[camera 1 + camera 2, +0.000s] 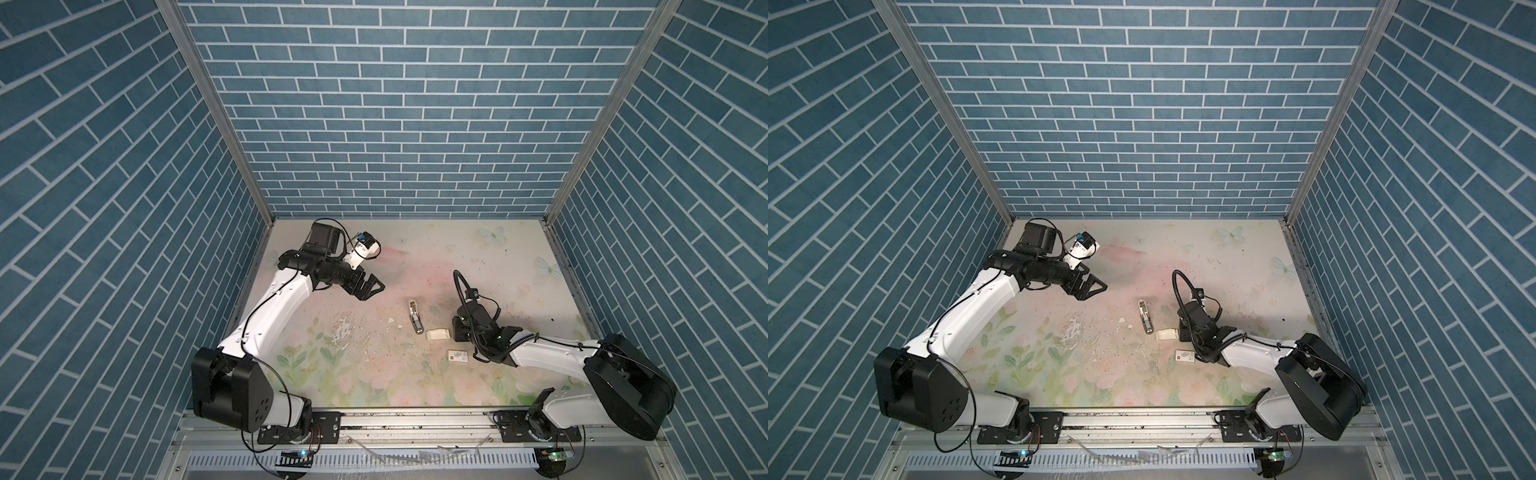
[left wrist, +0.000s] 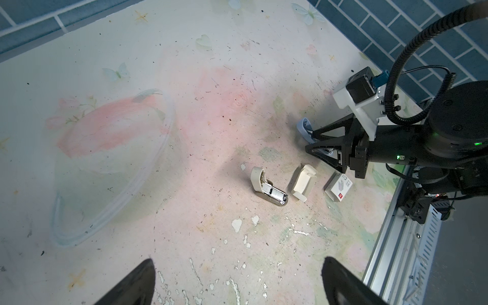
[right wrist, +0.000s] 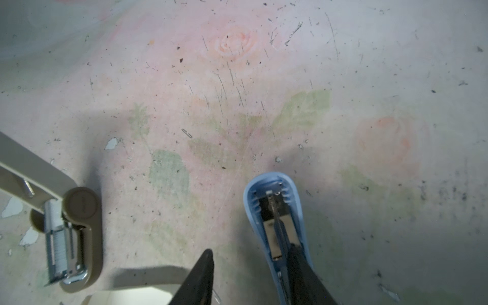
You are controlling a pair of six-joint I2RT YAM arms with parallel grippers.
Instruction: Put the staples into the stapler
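Tabletop (image 1: 415, 249), worn. Left fingers (image 2: 137, 285) spread wide, idle aloft. Right fingers (image 3: 200, 280) half apart, one against blue stapler (image 3: 269, 177) lid, nothing clamped. Beige stapler (image 2: 257, 175) open, staples (image 3: 55, 245) in its channel. Likely step: opening blue; next needs a strip

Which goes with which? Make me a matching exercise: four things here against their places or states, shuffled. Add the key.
Things:
1 beige stapler
2 blue stapler
3 tray
4 left tool

Places or states:
A jaws wide, in the air
B between a stapler and the box
C at the right tool
D lying open beside the tray

Pairs: 1-D, 2-C, 3-B, 4-A
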